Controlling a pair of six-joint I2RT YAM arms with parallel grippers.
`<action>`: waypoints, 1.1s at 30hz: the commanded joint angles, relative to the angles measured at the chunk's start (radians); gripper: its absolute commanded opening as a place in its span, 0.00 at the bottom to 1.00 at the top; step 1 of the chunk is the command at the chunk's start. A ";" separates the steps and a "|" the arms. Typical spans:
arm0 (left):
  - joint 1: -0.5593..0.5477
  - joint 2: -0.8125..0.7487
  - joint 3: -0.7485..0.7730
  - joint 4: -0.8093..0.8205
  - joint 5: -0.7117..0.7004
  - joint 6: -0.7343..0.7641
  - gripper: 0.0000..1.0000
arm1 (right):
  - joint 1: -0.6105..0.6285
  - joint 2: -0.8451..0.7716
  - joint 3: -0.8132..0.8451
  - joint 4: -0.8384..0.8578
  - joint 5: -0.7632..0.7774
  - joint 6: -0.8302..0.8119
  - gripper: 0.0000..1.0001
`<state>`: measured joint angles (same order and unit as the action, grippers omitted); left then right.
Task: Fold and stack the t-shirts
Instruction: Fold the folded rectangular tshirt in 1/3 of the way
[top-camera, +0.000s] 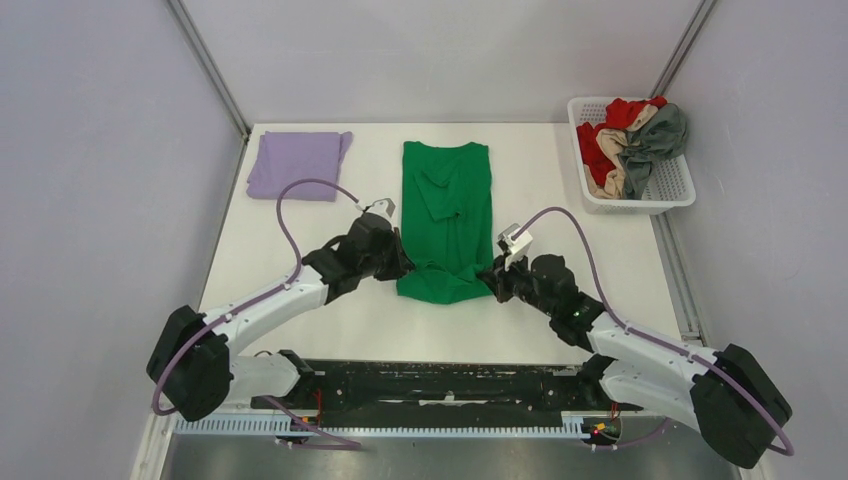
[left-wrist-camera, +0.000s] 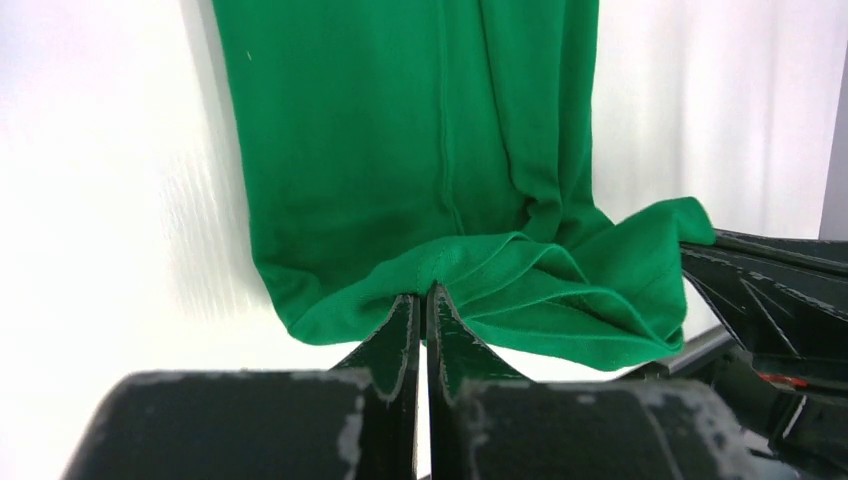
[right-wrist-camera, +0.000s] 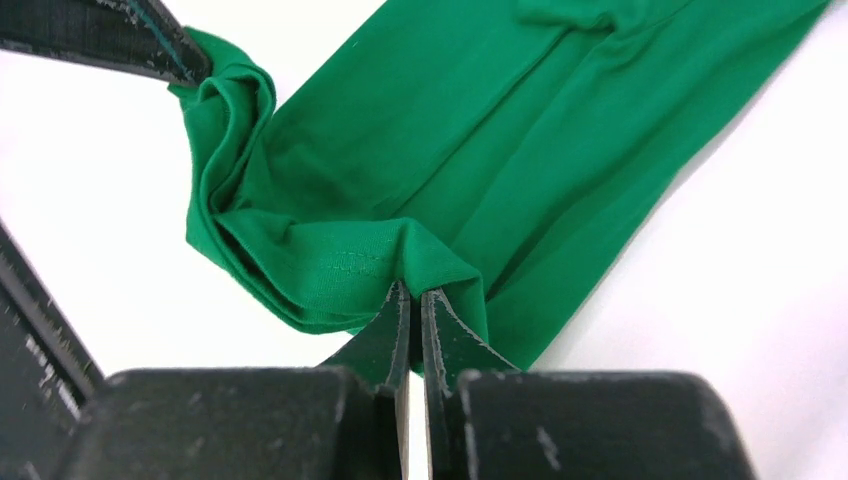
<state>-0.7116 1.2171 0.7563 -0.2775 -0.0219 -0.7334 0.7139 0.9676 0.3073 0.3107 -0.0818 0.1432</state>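
Note:
A bright green t-shirt (top-camera: 446, 215) lies lengthwise in the middle of the table, folded narrow, collar at the far end. My left gripper (top-camera: 403, 266) is shut on its near left hem corner (left-wrist-camera: 440, 262). My right gripper (top-camera: 490, 277) is shut on its near right hem corner (right-wrist-camera: 420, 262). The hem is bunched and lifted slightly between them. A folded lavender t-shirt (top-camera: 298, 164) lies at the far left. Red, beige and dark grey t-shirts (top-camera: 630, 140) are heaped in the basket.
The white lattice basket (top-camera: 672, 192) stands at the far right corner of the table. Grey walls close in the left, right and back sides. A black rail (top-camera: 440, 385) runs along the near edge between the arm bases.

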 joint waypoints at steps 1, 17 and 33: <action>0.054 0.052 0.069 0.095 -0.014 0.067 0.02 | -0.050 0.046 0.072 0.139 0.054 -0.022 0.00; 0.179 0.443 0.318 0.185 -0.057 0.145 0.02 | -0.182 0.413 0.253 0.292 0.059 -0.007 0.00; 0.204 0.601 0.426 0.181 -0.142 0.173 0.21 | -0.221 0.688 0.374 0.359 0.114 0.006 0.08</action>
<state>-0.5163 1.8053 1.1408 -0.1314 -0.1265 -0.6041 0.5022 1.6176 0.6258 0.6140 0.0013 0.1387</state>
